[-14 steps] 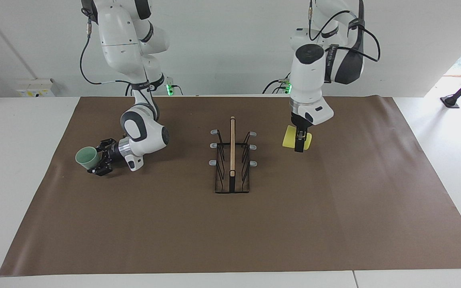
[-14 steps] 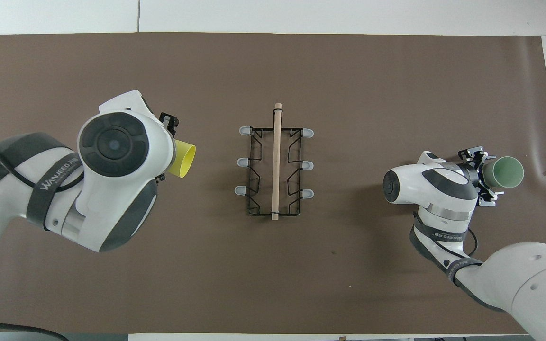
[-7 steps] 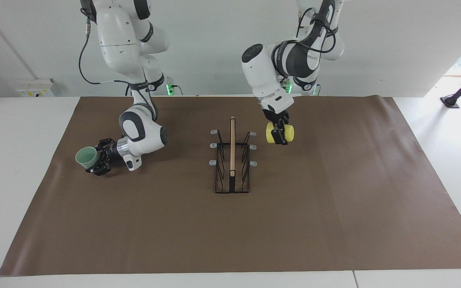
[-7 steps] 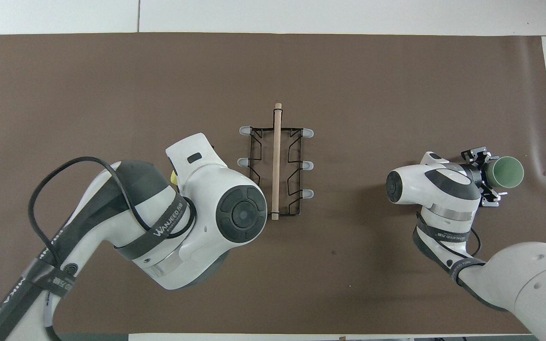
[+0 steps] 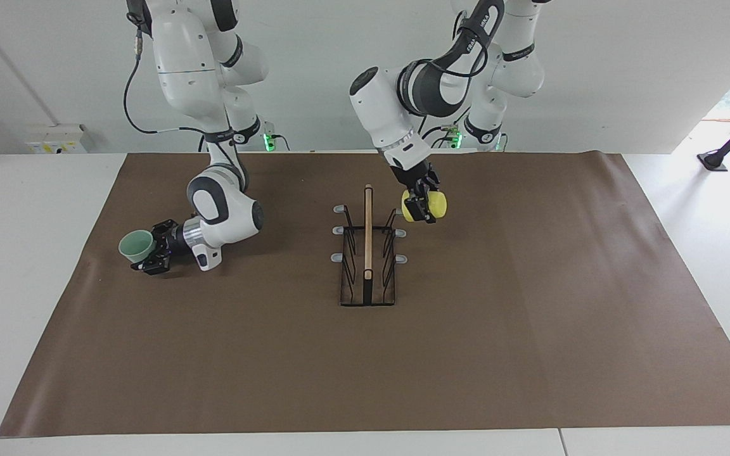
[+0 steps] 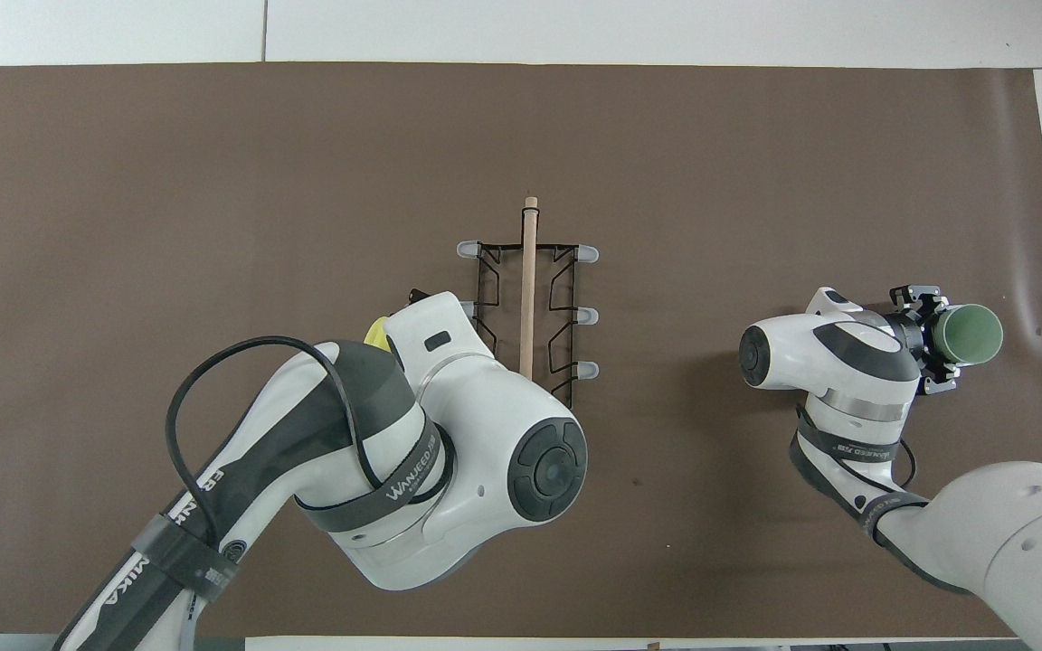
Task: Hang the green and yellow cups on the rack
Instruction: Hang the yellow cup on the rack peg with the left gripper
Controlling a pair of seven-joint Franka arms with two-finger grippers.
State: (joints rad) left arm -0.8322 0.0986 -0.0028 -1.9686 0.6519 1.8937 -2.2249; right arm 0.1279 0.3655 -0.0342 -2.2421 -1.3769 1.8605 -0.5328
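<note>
The black wire rack (image 5: 368,253) with a wooden centre bar stands mid-mat; it also shows in the overhead view (image 6: 527,316). My left gripper (image 5: 421,206) is shut on the yellow cup (image 5: 428,205) and holds it in the air, close beside the rack's prong (image 5: 399,212) nearest the robots on the left arm's side. In the overhead view only a sliver of the yellow cup (image 6: 377,333) shows under the arm. My right gripper (image 5: 149,253) is closing on the base of the green cup (image 5: 135,244), which is tipped on its side low over the mat toward the right arm's end (image 6: 967,333).
A brown mat (image 5: 530,329) covers the white table (image 5: 23,253). The left arm's wrist (image 6: 485,452) hides part of the rack in the overhead view.
My left arm has swung the yellow cup from well aside to right beside the rack's prongs. My right gripper has shifted slightly with the green cup.
</note>
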